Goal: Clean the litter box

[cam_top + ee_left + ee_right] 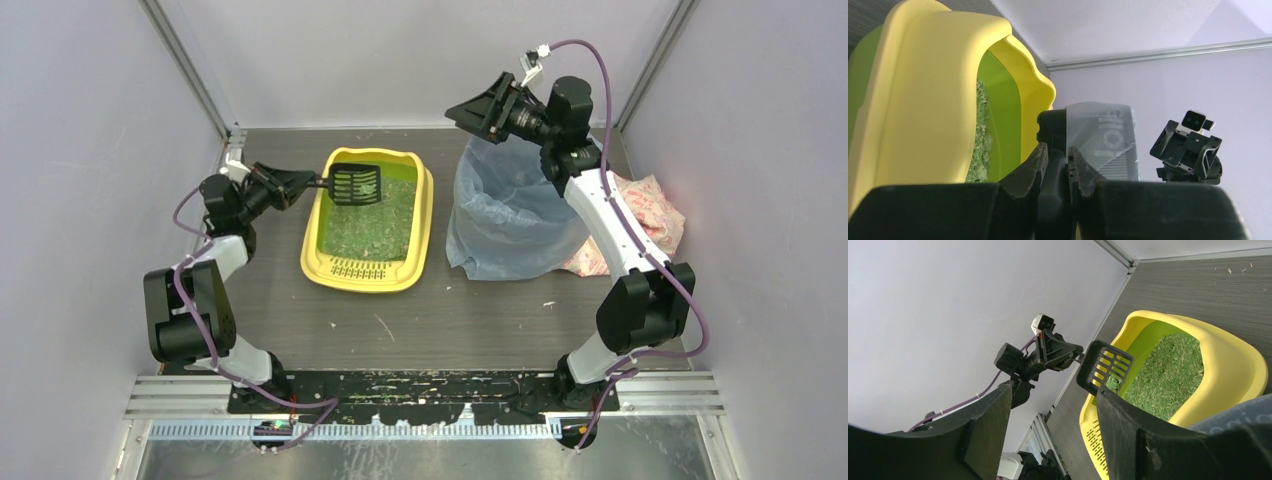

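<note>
The yellow litter box (425,215) holds green litter (375,225) and has a slotted grate (360,268) at its near end. My left gripper (305,185) is shut on the handle of the black slotted scoop (357,184), held above the box's far left corner. A green clump (1112,383) lies in the scoop (1104,367). In the left wrist view the handle (1054,150) sits between my fingers, with the box (923,100) to the left. My right gripper (480,108) is open and empty, raised above the bin's far rim.
A tall bin lined with a blue translucent bag (510,215) stands right of the litter box. A white and pink packet (650,220) lies behind my right arm. Grey walls close in on the left, back and right. Small bits of litter are scattered on the dark tabletop (430,320).
</note>
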Controlling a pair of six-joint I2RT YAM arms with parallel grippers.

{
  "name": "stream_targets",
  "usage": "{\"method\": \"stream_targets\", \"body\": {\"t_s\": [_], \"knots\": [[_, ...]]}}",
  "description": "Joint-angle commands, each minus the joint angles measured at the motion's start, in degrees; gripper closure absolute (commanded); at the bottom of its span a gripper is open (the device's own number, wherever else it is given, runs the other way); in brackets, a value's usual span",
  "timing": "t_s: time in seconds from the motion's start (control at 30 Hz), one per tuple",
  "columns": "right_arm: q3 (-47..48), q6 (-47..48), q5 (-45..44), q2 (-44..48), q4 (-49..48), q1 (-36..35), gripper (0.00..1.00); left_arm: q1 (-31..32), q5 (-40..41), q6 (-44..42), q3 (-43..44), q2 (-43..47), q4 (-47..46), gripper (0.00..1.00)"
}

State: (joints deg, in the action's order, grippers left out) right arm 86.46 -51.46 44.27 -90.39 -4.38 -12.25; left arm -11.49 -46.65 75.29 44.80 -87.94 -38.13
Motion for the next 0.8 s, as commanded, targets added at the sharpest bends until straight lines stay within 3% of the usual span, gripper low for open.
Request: {"method": "stream_targets", "body": {"t_s": [0.0,0.1,0.33,0.6,0.77], "knots": [[1.55,1.3,0.83,2.32,-1.16,0.12,0.33,-2.09,0.24,1.84,-0.98,2.36,-4.43,1.0],[1.94,1.43,0.77,2.71,-1.11,0.12,0.33,1.31,-1.65,1.22,1.52,2.16,-3.16,1.0],[4.92,3.61,0.3,3.44,2.01,0.22,0.33,2.42,2.8,4.27,8.7,4.13,5.67,1.0],[5.6,0.62,-0.91,6.0,-0.45,2.08,0.33,7.71,6.88,3.59,25.03,4.32,26.74,1.0],[7.5,-1.07,-1.27,7.22,-1.29,3.49,0.33,13.25,9.8,4.74,36.18,-0.1,29.35,1.0]]}}
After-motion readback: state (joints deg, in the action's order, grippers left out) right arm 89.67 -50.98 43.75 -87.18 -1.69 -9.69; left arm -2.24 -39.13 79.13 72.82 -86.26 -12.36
